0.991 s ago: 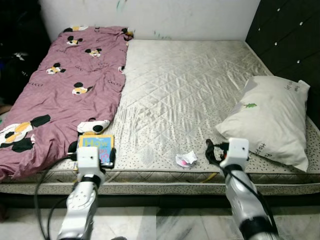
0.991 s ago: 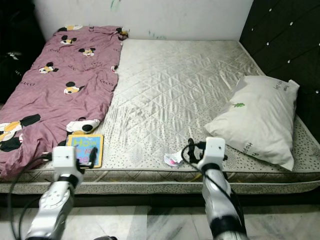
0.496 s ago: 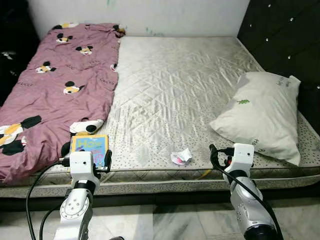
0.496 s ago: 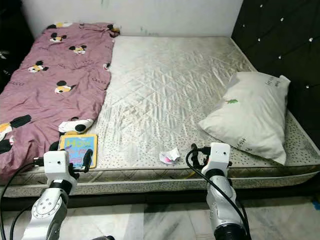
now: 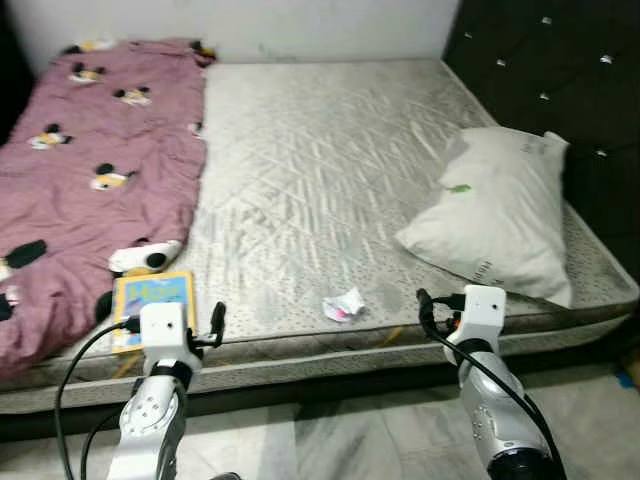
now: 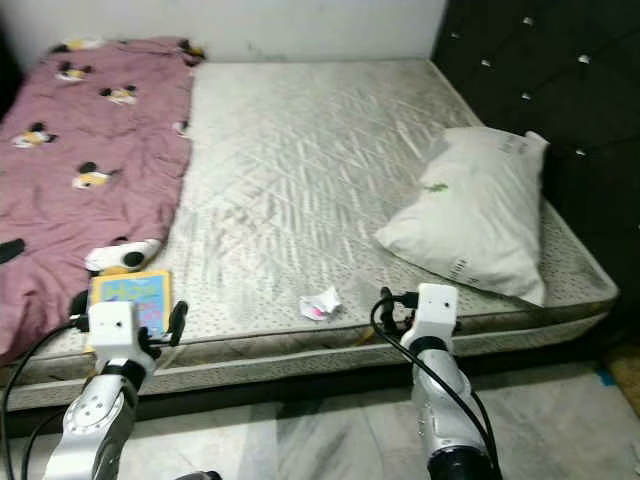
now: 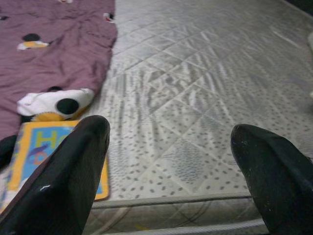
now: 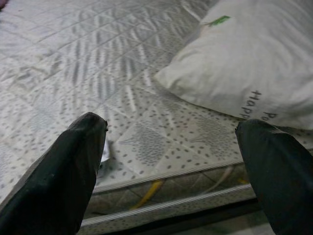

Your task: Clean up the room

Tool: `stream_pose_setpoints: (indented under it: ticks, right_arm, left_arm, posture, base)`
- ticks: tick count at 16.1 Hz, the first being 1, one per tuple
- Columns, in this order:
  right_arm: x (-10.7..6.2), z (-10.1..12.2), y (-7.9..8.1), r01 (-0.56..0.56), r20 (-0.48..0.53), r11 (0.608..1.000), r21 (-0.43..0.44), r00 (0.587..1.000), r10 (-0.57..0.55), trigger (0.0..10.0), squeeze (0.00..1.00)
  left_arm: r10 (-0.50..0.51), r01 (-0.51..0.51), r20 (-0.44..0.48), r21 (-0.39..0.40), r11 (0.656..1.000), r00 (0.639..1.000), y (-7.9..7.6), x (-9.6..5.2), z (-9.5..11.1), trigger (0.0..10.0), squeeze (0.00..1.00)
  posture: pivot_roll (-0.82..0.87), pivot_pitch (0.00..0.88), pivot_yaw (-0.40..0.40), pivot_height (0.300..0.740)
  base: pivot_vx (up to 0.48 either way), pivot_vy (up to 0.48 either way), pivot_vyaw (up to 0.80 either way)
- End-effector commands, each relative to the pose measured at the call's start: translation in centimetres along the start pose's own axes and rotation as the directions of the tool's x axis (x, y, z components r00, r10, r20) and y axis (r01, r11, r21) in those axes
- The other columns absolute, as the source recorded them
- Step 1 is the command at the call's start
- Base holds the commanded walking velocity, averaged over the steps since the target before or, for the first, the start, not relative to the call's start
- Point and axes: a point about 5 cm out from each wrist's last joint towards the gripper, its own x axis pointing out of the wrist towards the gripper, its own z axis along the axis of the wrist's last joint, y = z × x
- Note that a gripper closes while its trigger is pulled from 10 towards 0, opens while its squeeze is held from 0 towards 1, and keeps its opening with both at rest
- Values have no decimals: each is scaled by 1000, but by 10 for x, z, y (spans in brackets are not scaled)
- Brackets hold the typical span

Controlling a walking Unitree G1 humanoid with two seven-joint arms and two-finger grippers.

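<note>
Crumpled white and pink paper scrap (image 5: 344, 305) near the quilted grey mattress's (image 5: 320, 180) near edge, between left gripper (image 7: 171, 161) and right gripper (image 8: 171, 161), both spread wide, colourful book (image 5: 148, 303) beside purple cartoon blanket (image 5: 80, 170), white pillow (image 5: 490, 215) at right

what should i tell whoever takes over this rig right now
Left gripper: jaws open, empty, held at the mattress edge by the children's book.
Right gripper: jaws open, empty, at the edge below the pillow.
Crumpled paper scrap lies on the mattress between the two arms. The book lies at the near edge beside the purple blanket, which is spread over the left side.
Done: nothing picked up yet.
Left: scrap, book, probably blanket and pillow.
</note>
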Motion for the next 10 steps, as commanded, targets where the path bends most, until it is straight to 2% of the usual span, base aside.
stream_pose_setpoints:
  ticks: [1,2,4,7,10]
  right_arm:
    - [0,0,-1,10,-11,1000,3,1000,-10,10000,0]
    - [0,0,-1,9,-15,1000,3,1000,-9,10000,0]
    - [1,0,-1,10,-19,1000,1,1000,-10,10000,0]
    - [2,0,1,3,-18,1000,-5,1000,-3,10000,0]
    - [2,1,1,3,-18,1000,-6,1000,-4,10000,0]
  left_arm:
    - [-5,5,-5,-5,1000,1000,2,-1,0,10000,0]
    - [-6,6,-7,-6,1000,1000,2,-1,0,10000,0]
    - [-12,12,-10,-10,1000,1000,1,-1,-1,10000,0]
    - [-22,22,-4,-14,1000,1000,1,0,0,10000,0]
    - [-32,32,-1,-18,999,999,0,1,1,10000,0]
  posture:
    - [4,135,-43,740]
    - [5,133,-43,740]
    - [6,129,-44,740]
    - [7,127,-43,740]
    - [5,129,-39,740]
  base:
    - [0,0,0]
    - [0,0,0]
    - [0,0,-588]
    - [0,0,0]
    - [252,0,0]
